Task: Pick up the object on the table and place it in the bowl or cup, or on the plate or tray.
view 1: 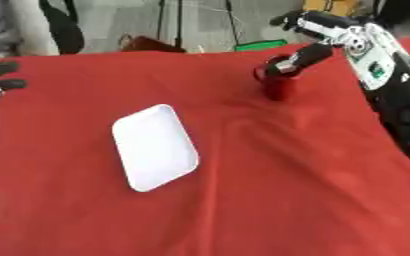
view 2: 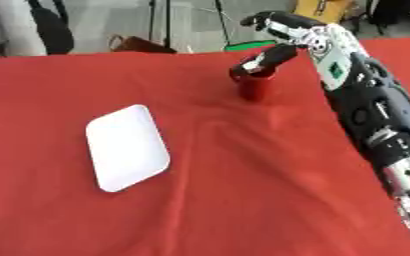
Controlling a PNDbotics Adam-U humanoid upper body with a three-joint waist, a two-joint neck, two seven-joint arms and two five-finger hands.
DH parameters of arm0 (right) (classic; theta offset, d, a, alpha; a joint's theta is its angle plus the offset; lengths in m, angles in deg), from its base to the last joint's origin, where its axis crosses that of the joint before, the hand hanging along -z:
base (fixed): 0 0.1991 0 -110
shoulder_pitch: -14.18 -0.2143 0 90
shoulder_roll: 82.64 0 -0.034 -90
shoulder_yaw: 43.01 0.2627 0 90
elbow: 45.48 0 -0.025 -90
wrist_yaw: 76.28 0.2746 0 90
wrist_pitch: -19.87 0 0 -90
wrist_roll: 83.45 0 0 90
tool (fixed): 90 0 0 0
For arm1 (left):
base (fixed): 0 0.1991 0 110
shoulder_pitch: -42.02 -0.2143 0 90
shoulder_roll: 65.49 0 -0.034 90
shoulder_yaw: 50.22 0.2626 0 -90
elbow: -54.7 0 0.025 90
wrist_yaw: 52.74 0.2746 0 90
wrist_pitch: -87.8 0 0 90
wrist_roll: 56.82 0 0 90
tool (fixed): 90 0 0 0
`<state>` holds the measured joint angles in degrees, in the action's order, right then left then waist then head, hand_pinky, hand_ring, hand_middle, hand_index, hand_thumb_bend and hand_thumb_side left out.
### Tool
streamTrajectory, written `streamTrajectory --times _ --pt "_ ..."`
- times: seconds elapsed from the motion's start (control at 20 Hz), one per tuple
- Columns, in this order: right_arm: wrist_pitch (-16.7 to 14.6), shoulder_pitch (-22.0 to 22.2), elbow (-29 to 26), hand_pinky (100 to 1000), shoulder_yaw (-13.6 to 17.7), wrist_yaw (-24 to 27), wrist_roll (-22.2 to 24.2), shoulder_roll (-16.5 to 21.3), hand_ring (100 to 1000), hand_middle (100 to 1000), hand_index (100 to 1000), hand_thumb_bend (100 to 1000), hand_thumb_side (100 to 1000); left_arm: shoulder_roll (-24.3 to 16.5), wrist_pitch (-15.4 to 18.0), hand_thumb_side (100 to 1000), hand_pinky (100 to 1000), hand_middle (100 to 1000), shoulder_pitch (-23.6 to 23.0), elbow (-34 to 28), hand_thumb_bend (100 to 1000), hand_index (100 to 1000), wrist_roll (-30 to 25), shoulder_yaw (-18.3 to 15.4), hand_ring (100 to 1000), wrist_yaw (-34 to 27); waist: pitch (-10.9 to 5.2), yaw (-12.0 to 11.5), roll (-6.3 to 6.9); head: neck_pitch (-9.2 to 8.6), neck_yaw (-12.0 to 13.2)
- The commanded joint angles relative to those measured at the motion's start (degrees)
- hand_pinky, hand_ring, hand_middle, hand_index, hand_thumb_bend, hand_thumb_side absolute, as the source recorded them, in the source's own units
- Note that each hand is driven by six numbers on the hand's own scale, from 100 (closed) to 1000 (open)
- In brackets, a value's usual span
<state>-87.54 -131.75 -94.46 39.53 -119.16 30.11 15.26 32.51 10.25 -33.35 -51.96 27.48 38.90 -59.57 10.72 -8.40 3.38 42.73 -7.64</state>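
Toward the upper right of the frame, over the red-draped desk [view 1: 270,200], right hand [view 1: 318,27] reaching down onto a dark red cup [view 1: 277,86], thumb at the rim, fingers [view 1: 287,19] spread above; probably dropping in or gripping something, unseen here. Mid-left, smooth white rounded tray [view 1: 154,146], bare. Upper left edge, left hand [view 1: 0,80] idle, fingers relaxed.

Both head eyes look down, sharing the red table [view 1: 243,200].
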Motion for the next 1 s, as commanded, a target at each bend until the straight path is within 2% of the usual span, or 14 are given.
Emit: streamTrajectory --times 0.05,0.75,1.0 --pt "0.00 -0.97 -0.24 890 0.10 -0.99 0.03 0.72 908 924 971 791 610 -0.40 0.09 721 707 804 0.78 -1.42 637 884 -0.42 0.05 767 -0.45 -0.72 -0.02 -0.09 -0.58 -0.05" --pt "-1.57 0.29 1.23 905 -0.28 -7.42 -1.74 0.01 912 923 969 789 594 -0.27 0.12 726 709 805 0.85 -1.50 624 884 -1.13 0.46 770 -0.50 -0.49 0.04 0.07 -0.86 -0.08" --pt "-2.06 0.28 1.60 902 -0.30 -8.26 -2.09 -0.28 911 921 968 787 591 -0.22 0.12 729 709 805 0.82 -1.50 621 885 -1.36 0.58 770 -0.66 -0.35 -0.10 0.16 -0.76 -0.18"
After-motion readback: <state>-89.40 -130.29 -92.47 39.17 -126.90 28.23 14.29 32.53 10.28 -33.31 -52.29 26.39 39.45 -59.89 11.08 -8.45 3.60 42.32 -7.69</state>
